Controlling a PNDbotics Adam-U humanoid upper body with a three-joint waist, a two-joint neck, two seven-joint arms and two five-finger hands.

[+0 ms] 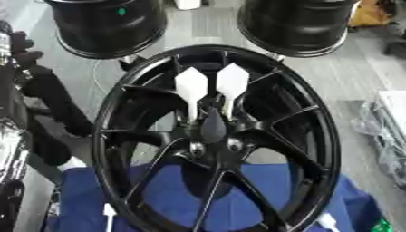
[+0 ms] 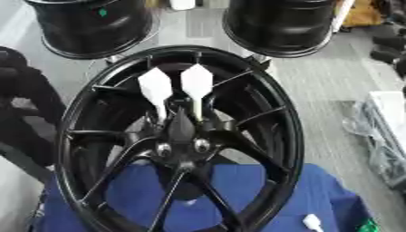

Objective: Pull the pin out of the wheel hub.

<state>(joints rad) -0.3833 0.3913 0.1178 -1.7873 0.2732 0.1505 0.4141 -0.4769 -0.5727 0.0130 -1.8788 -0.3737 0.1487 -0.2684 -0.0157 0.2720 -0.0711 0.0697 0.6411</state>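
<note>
Left hand [image 1: 24,52] raised at the left edge beside the wheel hub [image 1: 317,136], open or closed indiscernible.

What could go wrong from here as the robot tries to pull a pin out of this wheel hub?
1. Two white-headed pins stand side by side in the hub, so a hand may catch both, or the wrong one.
2. The wheel seems to lie face up on a support above the blue cloth, so a pull on a pin could tip it.
</note>
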